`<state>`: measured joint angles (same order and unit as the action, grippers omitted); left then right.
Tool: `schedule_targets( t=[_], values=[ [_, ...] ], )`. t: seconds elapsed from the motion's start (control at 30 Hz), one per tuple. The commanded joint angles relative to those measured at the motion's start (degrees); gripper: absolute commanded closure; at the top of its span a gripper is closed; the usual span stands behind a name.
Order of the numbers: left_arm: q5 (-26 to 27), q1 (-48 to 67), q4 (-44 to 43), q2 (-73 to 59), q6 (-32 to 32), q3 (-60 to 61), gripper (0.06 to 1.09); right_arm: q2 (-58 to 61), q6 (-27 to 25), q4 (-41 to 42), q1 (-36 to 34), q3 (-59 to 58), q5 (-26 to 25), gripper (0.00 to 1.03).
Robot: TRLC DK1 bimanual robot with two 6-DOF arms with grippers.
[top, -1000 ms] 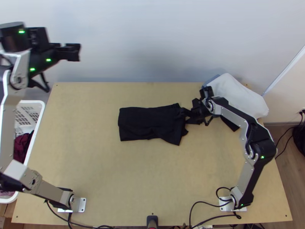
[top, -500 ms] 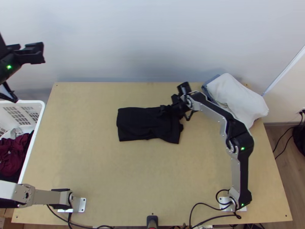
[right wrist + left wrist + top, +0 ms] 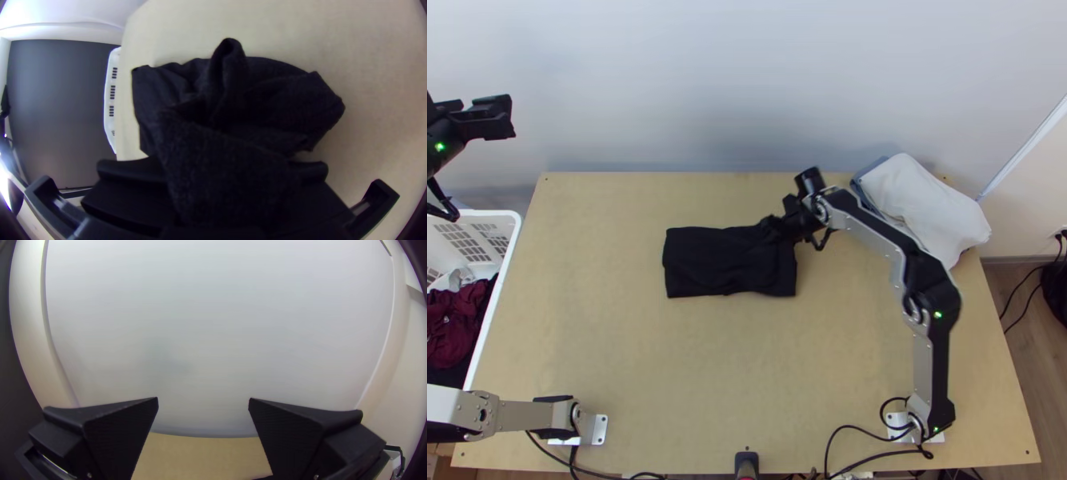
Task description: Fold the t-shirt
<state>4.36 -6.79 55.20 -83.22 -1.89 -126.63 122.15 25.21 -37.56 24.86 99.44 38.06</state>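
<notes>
The black t-shirt (image 3: 727,262) lies mid-table as a folded, roughly rectangular bundle. My right gripper (image 3: 777,229) is at its far right corner. In the right wrist view, the t-shirt (image 3: 275,102) rises in bunched folds, and my right gripper (image 3: 218,178) is shut on it, with cloth covering the middle of its fingers. Off the table's far left corner, my left gripper (image 3: 505,116) is raised, well away from the shirt. The left wrist view has the left gripper (image 3: 203,404) open with nothing between its fingers.
At the table's far right corner lies a pile of white and blue cloth (image 3: 923,204). A white basket (image 3: 505,260) with dark red clothing (image 3: 459,316) stands beyond the left edge. Wooden tabletop (image 3: 667,360) surrounds the shirt, with cables along the near edge.
My right gripper has moved left, and the t-shirt has shifted left with its right end drawn in. The left arm has swung further left, out past the table's left edge.
</notes>
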Motion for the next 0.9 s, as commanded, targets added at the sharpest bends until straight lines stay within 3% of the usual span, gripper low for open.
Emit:
schedule_targets(
  t=[0.0, 0.37, 0.47, 0.67, 0.87],
  values=[
    [-0.4, -0.6, 0.1, 1.7, -0.1, 0.6, 0.1, -9.9, 2.7, -0.1, -2.7, 2.3, 2.4, 1.0],
    [-0.3, -1.9, 0.0, 1.7, -0.1, 1.2, 0.1, -21.8, 9.8, 3.9, -14.3, 9.2, 2.8, 1.0],
    [-0.4, -2.1, 0.0, 1.7, -0.1, 1.6, 0.1, -21.4, 12.2, 5.0, -19.1, 13.0, 3.1, 1.0],
    [-0.3, -2.1, 0.1, 1.9, -0.1, 1.9, 0.1, -18.5, 23.0, 12.8, -29.3, 18.5, 2.9, 1.0],
    [-0.3, -2.1, -0.2, 2.0, 0.0, 1.9, 0.1, -12.1, 28.6, 12.9, -35.2, 26.4, 1.3, 1.0]
  ],
)
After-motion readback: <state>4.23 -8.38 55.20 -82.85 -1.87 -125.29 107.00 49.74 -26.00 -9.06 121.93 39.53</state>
